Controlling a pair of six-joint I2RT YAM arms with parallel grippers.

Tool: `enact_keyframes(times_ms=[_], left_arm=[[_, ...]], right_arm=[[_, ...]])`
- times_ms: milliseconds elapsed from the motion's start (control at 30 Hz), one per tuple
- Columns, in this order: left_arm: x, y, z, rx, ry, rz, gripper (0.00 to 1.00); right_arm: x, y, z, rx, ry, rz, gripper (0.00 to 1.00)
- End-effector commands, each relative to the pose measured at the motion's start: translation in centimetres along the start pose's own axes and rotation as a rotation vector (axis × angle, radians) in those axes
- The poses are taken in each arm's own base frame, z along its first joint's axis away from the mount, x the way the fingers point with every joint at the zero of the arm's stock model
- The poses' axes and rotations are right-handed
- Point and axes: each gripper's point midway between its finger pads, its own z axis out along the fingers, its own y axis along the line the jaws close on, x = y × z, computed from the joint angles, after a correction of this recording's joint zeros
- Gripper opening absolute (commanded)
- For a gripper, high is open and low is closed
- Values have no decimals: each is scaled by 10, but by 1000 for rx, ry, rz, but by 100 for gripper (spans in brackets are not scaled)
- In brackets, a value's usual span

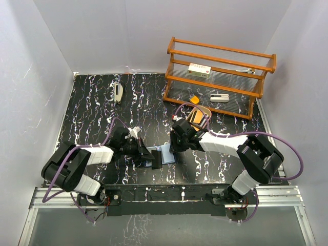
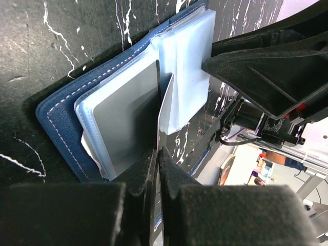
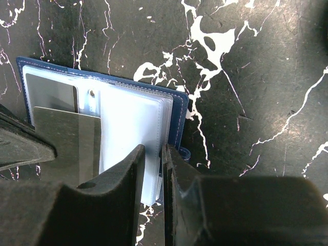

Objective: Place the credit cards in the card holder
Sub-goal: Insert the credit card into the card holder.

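Note:
The navy card holder [image 1: 165,154] lies open between the two arms, its pale clear sleeves facing up. My left gripper [image 2: 158,151] is shut on a thin credit card [image 2: 165,105], held on edge with its far end down at the holder's fold [image 2: 159,56]. A grey card [image 2: 123,115] sits in the left-hand sleeve. My right gripper [image 3: 154,149] is closed on the near edge of the right-hand stack of sleeves [image 3: 133,128], beside the blue cover [image 3: 179,115]. In the right wrist view the held card [image 3: 64,141] leans over the left page.
A gold oval tray [image 1: 204,110] holding more cards stands just behind the right arm. A wooden rack [image 1: 220,77] with small items fills the back right. A white stapler-like object [image 1: 118,93] lies at the back left.

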Motion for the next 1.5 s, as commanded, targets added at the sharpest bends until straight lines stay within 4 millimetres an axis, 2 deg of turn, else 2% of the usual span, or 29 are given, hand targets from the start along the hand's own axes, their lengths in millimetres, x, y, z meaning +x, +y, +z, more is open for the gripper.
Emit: enact_keyframes(times_ms=[0, 500, 1000, 1467], left_arm=[[-3, 0, 1, 12, -13, 10, 0], [-20, -2, 8, 0, -69, -33, 0], [-30, 9, 20, -15, -102, -53, 0], [-28, 7, 22, 39, -124, -110, 0]], right_arm=[[4, -7, 4, 38, 8, -16, 18], [11, -10, 5, 42, 19, -14, 18], [13, -6, 4, 28, 9, 35, 18], [10, 7, 1, -39, -31, 143, 18]])
